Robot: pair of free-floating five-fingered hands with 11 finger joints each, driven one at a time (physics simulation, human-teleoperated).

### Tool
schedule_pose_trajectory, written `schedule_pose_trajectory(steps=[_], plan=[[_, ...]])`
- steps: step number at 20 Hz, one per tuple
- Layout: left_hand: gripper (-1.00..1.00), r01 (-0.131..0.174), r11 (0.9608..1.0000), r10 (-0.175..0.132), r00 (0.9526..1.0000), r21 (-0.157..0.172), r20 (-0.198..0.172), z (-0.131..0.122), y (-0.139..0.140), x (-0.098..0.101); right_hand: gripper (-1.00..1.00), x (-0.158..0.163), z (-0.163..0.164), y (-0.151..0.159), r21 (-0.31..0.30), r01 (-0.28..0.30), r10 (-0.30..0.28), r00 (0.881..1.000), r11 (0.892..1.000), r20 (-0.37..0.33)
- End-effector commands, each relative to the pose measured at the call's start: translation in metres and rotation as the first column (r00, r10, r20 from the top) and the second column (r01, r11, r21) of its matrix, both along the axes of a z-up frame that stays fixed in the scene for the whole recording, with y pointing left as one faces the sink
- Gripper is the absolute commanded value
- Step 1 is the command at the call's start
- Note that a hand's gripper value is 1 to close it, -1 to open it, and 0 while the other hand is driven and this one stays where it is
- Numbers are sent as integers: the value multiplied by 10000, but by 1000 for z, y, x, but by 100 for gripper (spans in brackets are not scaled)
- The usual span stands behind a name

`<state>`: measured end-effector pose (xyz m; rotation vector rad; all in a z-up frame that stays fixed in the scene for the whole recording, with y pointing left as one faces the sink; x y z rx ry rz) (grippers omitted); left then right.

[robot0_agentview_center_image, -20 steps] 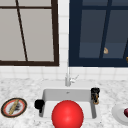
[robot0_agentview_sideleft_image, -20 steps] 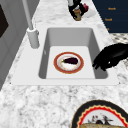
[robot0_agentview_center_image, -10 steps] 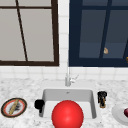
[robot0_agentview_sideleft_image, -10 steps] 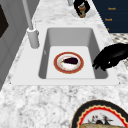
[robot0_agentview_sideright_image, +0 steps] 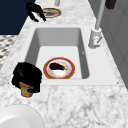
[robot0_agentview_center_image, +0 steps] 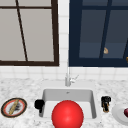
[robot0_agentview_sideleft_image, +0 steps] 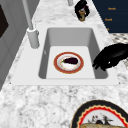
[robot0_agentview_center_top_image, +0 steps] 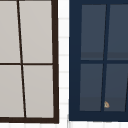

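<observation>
Two black robot hands, right robot hand gripping tan cup, round red-rimmed plate

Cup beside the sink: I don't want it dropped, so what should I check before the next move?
1. Right hand curled over the cup: ok.
2. Cup upright: ok.
3. Cup lifted off the counter: cannot tell.
4. Left hand open, holding nothing, at the sink front rim: ok.
5. Plate flat in the basin, apart from both hands: ok.
6. Cup's contents: cannot tell.
</observation>
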<state>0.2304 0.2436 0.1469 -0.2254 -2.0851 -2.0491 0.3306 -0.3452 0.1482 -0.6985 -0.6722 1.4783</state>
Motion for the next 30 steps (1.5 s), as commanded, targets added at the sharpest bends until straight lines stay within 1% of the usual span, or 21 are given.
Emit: schedule_pose_trajectory(steps=[1, 2, 3, 5, 7, 8, 10, 11, 13, 14, 15, 16, 17, 18, 21, 24, 27, 28, 29, 30], plan=[[0, 0, 10000, 0, 10000, 0, 0, 0, 0, 0, 100, -11, -25, -16, 232, -553, 538, 9967, 9982, 612], [0, 0, 10000, 0, 10000, 0, 0, 0, 0, 0, 100, -18, -36, -21, 297, -465, 448, 9975, 9985, 542], [0, 0, 10000, 0, 10000, 0, 0, 0, 0, 0, 100, -20, -42, -23, 270, -302, 282, 9969, 9992, 736], [0, 0, 10000, 0, 10000, 0, 0, 0, 0, 0, 100, -24, -42, -28, 696, -402, 316, 9923, 9968, 1199], [0, 0, 10000, 0, 10000, 0, 0, 0, 0, 0, 100, -28, -40, -33, 1123, -552, 367, 9864, 9921, 1604], [0, 0, 10000, 0, 10000, 0, 0, 0, 0, 0, 100, -29, -38, -35, 1458, -550, 283, 9834, 9878, 1793], [0, 0, 10000, 0, 10000, 0, 0, 0, 0, 0, 100, -35, -38, -39, 1790, -525, 131, 9766, 9825, 2145], [0, 0, 10000, 0, 10000, 0, 0, 0, 0, 0, 100, -39, -39, -39, 1761, -511, 89, 9726, 9831, 2325], [0, 0, 10000, 0, 10000, 0, 0, 0, 0, 0, 100, -47, -44, -34, 1632, -392, -11, 9708, 9858, 2401], [0, 0, 10000, 0, 10000, 0, 0, 0, 0, 0, 100, -46, -41, -30, 1490, -266, -97, 9714, 9885, 2372], [0, 0, 10000, 0, 10000, 0, 0, 0, 0, 0, 100, -40, -35, -27, 1440, -181, -139, 9759, 9894, 2179], [0, 0, 10000, 0, 10000, 0, 0, 0, 0, 0, 100, -33, -31, -25, 1379, -153, -136, 9784, 9903, 2062], [0, 0, 10000, 0, 10000, 0, 0, 0, 0, 0, 100, -28, -24, -24, 1446, -151, -152, 9785, 9894, 2059], [0, 0, 10000, 0, 10000, 0, 0, 0, 0, 0, 100, -27, -24, -21, 1381, -139, -135, 9807, 9903, 1951], [0, 0, 10000, 0, 10000, 0, 0, 0, 0, 0, 100, -26, -22, -28, 1322, -118, -104, 9861, 9911, 1656], [0, 0, 10000, 0, 10000, 0, 0, 0, 0, 0, 100, -26, -21, -31, 1359, -229, 6, 9869, 9905, 1615], [0, 0, 10000, 0, 10000, 0, 0, 0, 0, 0, 100, -26, -21, -33, 1449, -225, -27, 9852, 9892, 1715], [0, 0, 10000, 0, 10000, 0, 0, 0, 0, 0, -100, -26, -21, -29, 1428, -171, -86, 9842, 9896, 1770], [0, 0, 10000, 0, 10000, 0, 0, 0, 0, 0, -100, -26, -16, -30, 1145, -166, -61, 9807, 9933, 1954], [0, 0, 10000, 0, 10000, 0, 0, 0, 0, 0, -100, -22, -14, -31, 1138, -121, -114, 9791, 9934, 2029]])
